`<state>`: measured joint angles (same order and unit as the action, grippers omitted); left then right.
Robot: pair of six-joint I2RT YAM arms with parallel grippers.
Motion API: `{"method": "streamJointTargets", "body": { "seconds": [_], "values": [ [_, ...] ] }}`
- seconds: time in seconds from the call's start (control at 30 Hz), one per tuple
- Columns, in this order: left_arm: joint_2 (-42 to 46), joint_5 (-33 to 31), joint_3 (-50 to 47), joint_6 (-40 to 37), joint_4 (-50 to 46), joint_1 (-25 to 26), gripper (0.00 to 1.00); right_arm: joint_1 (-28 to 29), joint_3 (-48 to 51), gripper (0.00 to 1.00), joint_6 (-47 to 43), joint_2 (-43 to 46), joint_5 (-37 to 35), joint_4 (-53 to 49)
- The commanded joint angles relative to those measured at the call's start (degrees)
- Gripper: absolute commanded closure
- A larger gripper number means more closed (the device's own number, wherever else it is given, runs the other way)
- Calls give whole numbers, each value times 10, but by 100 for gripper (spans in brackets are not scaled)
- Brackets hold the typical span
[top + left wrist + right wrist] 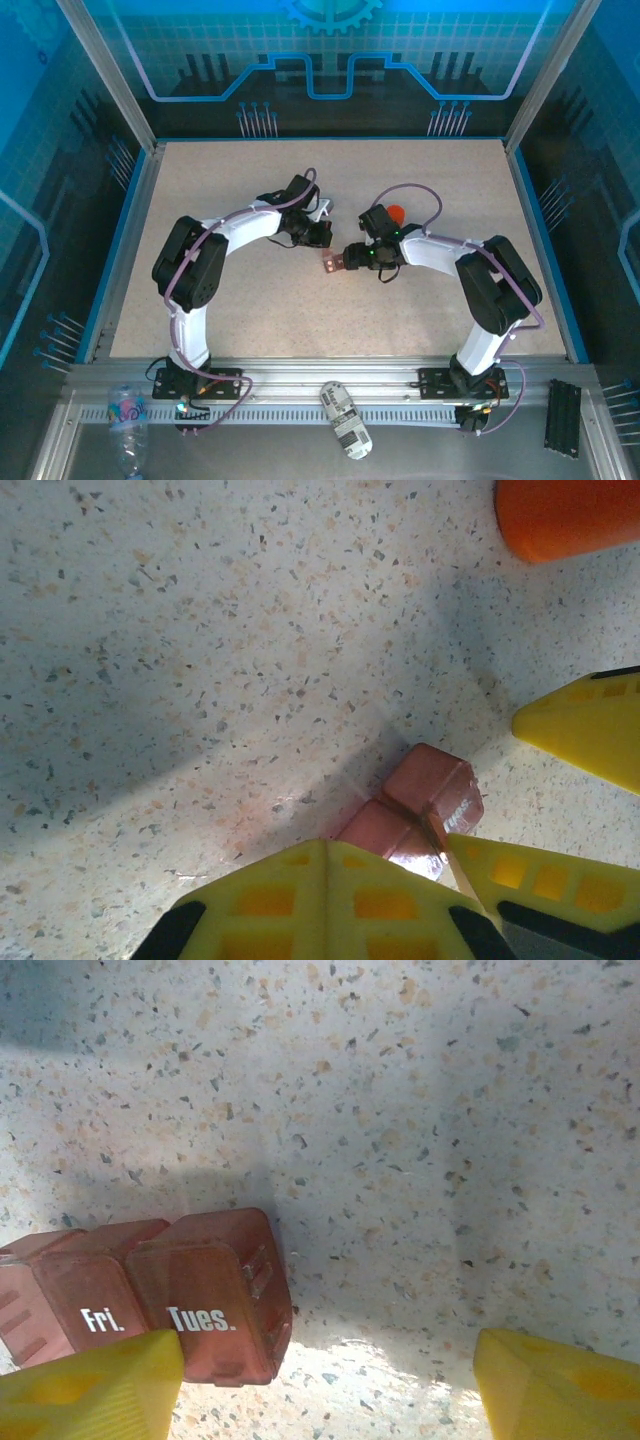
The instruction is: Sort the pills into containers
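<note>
Inside a blue-lit enclosure with circuit-pattern walls, two arms lean over a speckled worktop (200,180) and meet near its middle, where a red-brown pill box (190,1295) marked "Fri." and "Tues." lies on the bare surface. The right pincer (330,1360) is spread wide and grasps nothing. One of its yellow fingers (90,1390) sits just beside the labelled face of the box, though whether it touches cannot be told. The stance reads as bracing or lining up the box rather than lifting it. From the other side, the left pincer (325,852) hovers low by the same box, its fingers pressed together on nothing. The tips point toward the box's end, seemingly placed to nudge it or work at a lid. The lids look closed, so the sorting appears to be at its very start. An orange bottle (570,515) sits near, just beyond the right arm's wrist and within reach of either arm, likely the source of the pills. The next move calls for care: the box looks light and may skate across this smooth top unless one arm pins it.
</note>
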<state>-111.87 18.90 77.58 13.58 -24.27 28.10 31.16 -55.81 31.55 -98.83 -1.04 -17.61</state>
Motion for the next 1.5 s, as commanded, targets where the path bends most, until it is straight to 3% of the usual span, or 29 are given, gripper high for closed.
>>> {"method": "streamJointTargets", "body": {
  "seconds": [0.0,1.47],
  "values": [
    [23,-11,-1,-7,-23,1,100,8,-20,22,4,-10,2,-24],
    [34,-6,4,-10,-29,0,100,8,-42,23,1,-50,5,-30]
  ]
}}
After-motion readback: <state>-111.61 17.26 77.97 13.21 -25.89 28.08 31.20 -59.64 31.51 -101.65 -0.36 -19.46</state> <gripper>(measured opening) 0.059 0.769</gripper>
